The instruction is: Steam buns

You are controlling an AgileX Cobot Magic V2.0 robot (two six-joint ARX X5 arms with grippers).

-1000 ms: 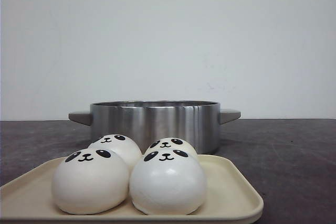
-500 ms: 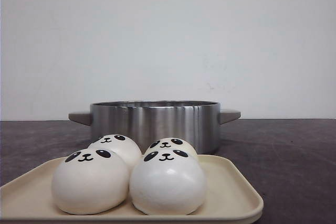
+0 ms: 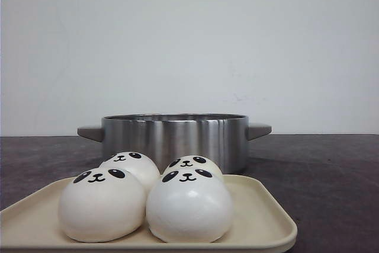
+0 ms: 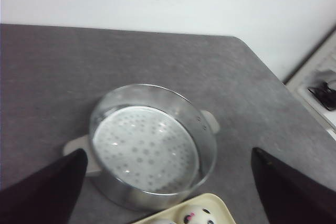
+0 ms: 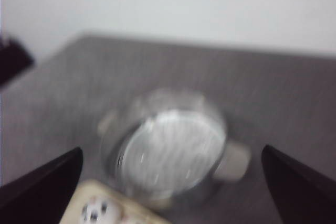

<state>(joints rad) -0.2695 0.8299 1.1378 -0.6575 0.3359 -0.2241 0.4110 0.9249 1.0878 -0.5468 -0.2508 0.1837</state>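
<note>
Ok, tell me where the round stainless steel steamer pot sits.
Front view: the steel steamer pot stands mid-table, just behind the cream tray holding the four white panda-faced buns.

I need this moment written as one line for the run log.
buns: four on tray | pot: empty, behind tray | left hand: open, above pot | right hand: open | step: no bun picked

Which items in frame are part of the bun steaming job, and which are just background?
In the job:
- four panda buns on the cream tray
- steel steamer pot, perforated insert, no buns in it yet
- left gripper and right gripper, both open and holding nothing

Just there:
- dark table
- white wall
- white unit with a black part beyond the table edge
</note>
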